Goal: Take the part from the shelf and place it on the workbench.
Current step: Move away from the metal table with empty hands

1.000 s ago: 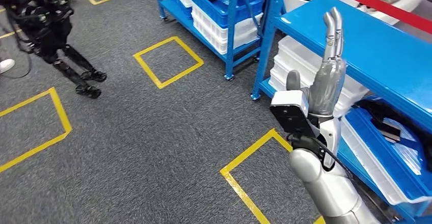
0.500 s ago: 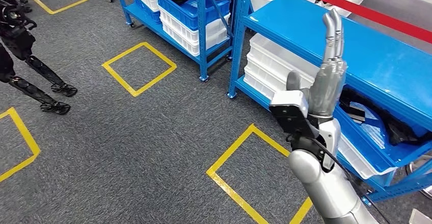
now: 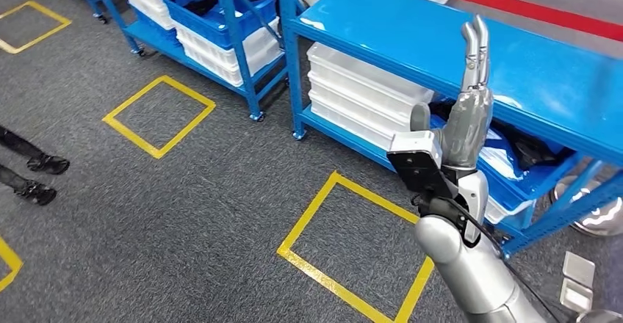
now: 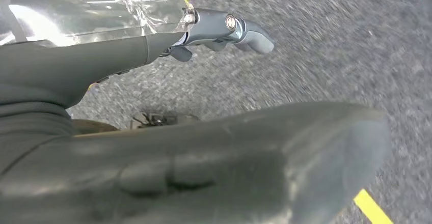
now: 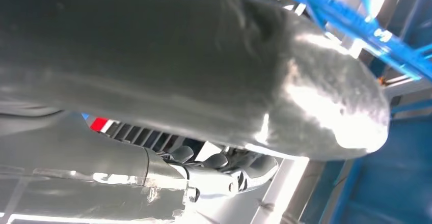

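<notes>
Now my right hand (image 3: 470, 110) stands raised at centre right of the head view, fingers (image 3: 476, 51) straight, pressed together and pointing up, thumb (image 3: 420, 116) sticking up beside the palm, nothing in its grasp. In the right wrist view the same hand (image 5: 214, 178) shows a thick grey thumb across the upper frame and its paler fingers below, laid out long with nothing between them. My left hand (image 4: 193, 147) appears in the left wrist view over grey carpet with a yellow line; its fingers (image 4: 224, 28) reach out toward the upper middle of that frame, uncurled, and nothing is in them.

Just behind my raised right hand in the head view is the blue metal shelf rack (image 3: 455, 40), its broad blue top board running from upper centre to the right edge. On its lower level, left of my hand, sits a stack of white plastic bins (image 3: 360, 95). Right of my hand, on that same lower level, a blue plastic bin (image 3: 533, 180) holds dark parts (image 3: 533, 149) in clear bags; I cannot tell them apart. A second blue rack (image 3: 220, 29) with blue and white bins stands at upper left. A red stripe (image 3: 507, 4) crosses the upper right. Yellow taped squares (image 3: 158, 116) mark the grey carpet floor (image 3: 184, 213) in the lower half. Two dark robot feet (image 3: 37, 176) are at the left edge.
</notes>
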`<action>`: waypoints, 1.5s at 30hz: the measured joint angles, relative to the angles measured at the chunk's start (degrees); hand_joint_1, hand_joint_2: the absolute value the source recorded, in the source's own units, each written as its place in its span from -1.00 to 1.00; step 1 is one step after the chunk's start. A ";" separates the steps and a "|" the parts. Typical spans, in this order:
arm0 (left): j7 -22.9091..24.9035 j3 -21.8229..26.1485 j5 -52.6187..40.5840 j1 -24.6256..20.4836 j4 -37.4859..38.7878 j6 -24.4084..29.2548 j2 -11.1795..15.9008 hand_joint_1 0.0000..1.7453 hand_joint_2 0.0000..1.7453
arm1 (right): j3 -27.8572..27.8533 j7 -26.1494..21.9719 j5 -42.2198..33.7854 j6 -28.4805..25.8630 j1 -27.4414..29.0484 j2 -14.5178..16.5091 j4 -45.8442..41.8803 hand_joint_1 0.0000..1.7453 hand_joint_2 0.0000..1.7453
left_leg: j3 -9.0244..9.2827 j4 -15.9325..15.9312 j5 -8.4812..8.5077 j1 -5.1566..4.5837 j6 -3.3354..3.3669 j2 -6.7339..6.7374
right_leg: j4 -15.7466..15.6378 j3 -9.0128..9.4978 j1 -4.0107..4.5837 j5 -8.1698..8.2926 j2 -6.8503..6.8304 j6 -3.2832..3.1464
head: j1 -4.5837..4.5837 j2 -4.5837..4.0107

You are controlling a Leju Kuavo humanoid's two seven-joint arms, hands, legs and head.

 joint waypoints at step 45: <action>-2.85 1.07 8.14 1.72 0.02 4.22 0.97 -1.00 -1.00 | -10.12 1.09 -24.78 0.27 16.90 3.78 26.79 -1.00 -1.00 | 2.85 -9.37 5.87 -0.01 2.91 -4.42 | 3.13 -1.43 -0.25 -2.50 3.05 2.23 | -0.22 0.00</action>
